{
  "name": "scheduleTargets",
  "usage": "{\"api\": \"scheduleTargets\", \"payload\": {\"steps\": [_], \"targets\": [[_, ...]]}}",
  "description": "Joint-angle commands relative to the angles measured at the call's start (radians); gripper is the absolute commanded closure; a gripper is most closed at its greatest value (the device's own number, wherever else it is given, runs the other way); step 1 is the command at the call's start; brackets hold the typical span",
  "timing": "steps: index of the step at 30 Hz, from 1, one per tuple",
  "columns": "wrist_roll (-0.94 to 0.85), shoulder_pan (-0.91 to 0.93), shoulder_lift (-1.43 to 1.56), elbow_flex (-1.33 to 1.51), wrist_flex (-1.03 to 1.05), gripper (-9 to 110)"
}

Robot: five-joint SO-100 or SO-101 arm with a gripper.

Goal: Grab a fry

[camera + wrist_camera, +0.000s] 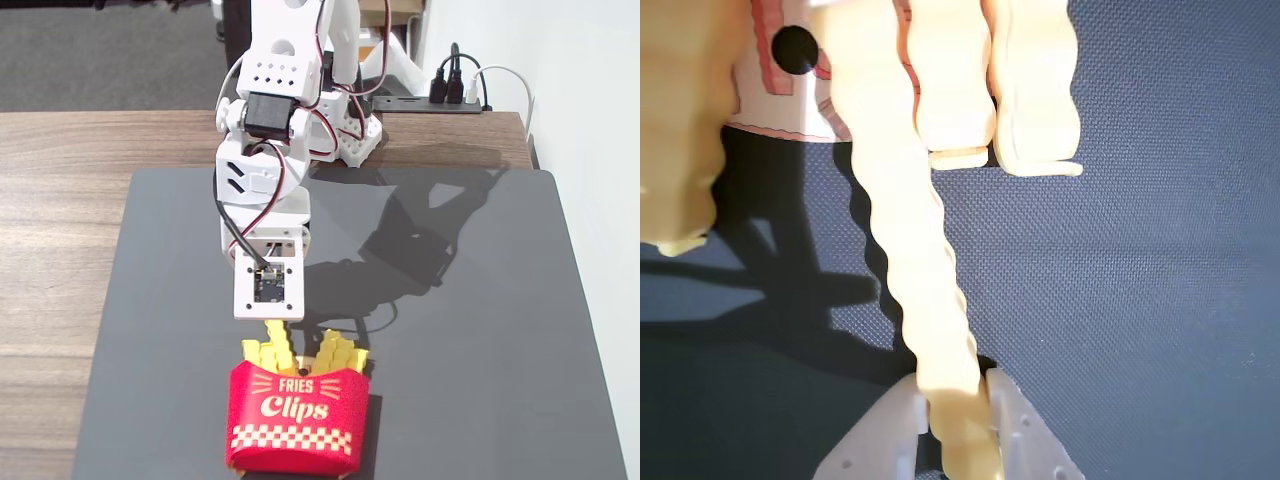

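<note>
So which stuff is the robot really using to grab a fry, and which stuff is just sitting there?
For the job:
- the gripper, shut on one fry
- the fry it holds, sticking out longer than the rest
- the red carton with the other fries

Just lying about:
- the dark mat
- the wooden table
- the power strip with plugs at the back

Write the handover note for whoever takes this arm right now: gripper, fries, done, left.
Gripper: shut on the fry, fingers either side of its end in the wrist view.
Fry: its other end lies among the other fries at the red carton, which stands on the dark mat.
Done: the grasp is made.
Left: probably draw the fry clear of the carton; whether it is free yet cannot be told.
</note>
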Motion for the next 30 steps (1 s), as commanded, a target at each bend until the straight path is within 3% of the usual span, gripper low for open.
{"api": "scheduleTargets", "payload": {"steps": [1, 15, 21, 30], "targets": [[0.014, -0.008, 0.031, 0.005, -0.005, 98], [0.144, -0.038, 0.399, 0.199, 0.097, 99], [0.333, -0.066, 0.634, 0.264, 0.272, 99], [0.385, -0.051, 0.785, 0.241, 0.459, 99]]}}
